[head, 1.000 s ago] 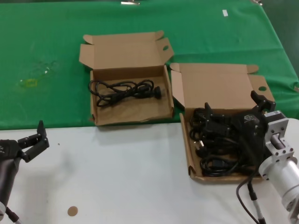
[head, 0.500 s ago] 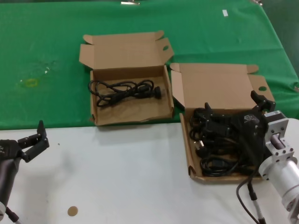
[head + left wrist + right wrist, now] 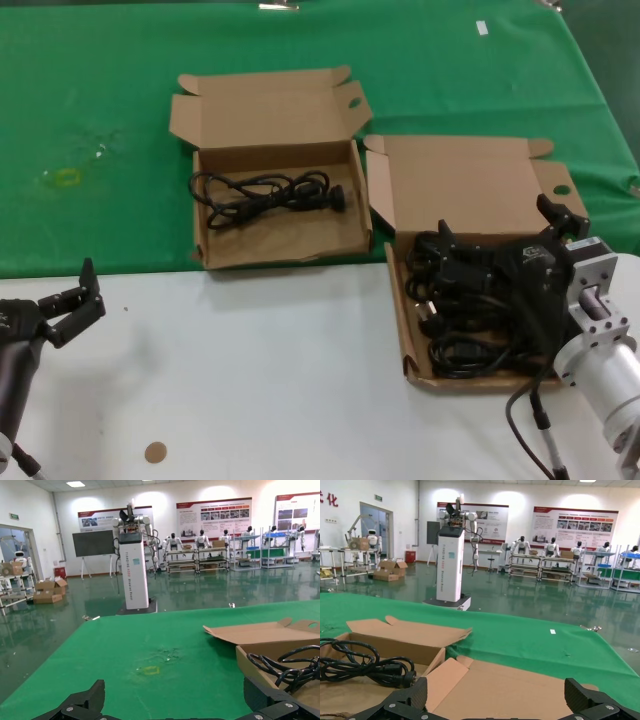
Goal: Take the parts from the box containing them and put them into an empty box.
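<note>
Green cloth covers the far half of the worktop, white surface the near half, with a factory hall of display boards and a white robot stand visible beyond in both wrist views. Two shallow cardboard cartons sit open, lids hinged back. The right gripper hangs low over the box of parts, the carton with the straight front rim at the white edge, its jaws spread wide with one fingertip at the heap's far left and the other by the lid's right flap; nothing is gripped. Directly beneath and just in front of those jaws lies the pile of parts, black power cables tangled in loose coils that fill the carton floor. Beyond the jaws lies that carton's folded-back lid, which leaves the straight path outward open. Off to the jaws' left, just beside, stands the second box with the ragged front rim, already holding one coiled cable. The left gripper waits well apart over the white surface, jaws open and empty, level with the second box's near rim. A small brown disc lies on the white surface nearby.
</note>
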Tool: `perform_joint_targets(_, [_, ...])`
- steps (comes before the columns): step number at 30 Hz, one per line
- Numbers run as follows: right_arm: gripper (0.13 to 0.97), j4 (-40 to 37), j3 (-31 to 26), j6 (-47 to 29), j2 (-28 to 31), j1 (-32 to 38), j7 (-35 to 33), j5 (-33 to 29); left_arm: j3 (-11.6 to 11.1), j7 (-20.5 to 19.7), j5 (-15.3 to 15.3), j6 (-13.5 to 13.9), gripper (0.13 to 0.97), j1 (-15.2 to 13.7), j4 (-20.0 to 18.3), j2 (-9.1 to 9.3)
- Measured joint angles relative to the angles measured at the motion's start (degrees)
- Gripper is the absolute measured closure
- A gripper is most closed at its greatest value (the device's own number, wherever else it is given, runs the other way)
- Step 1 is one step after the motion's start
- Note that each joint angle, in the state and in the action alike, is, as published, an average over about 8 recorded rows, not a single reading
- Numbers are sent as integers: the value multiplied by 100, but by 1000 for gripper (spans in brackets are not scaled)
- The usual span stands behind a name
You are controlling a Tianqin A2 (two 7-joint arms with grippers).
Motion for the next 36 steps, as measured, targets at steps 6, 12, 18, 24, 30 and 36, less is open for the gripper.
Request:
perform_joint_targets(6, [129,0,0,0,0,0,0,0,0,0,0,0,132,0,0,0])
perform_joint_targets(12, [129,0,0,0,0,0,0,0,0,0,0,0,132,0,0,0])
perform_joint_targets(18, [129,0,0,0,0,0,0,0,0,0,0,0,132,0,0,0])
perform_joint_targets(24, [129,0,0,0,0,0,0,0,0,0,0,0,132,0,0,0])
perform_joint_targets(30, [129,0,0,0,0,0,0,0,0,0,0,0,132,0,0,0])
perform_joint_targets(36, [129,0,0,0,0,0,0,0,0,0,0,0,132,0,0,0])
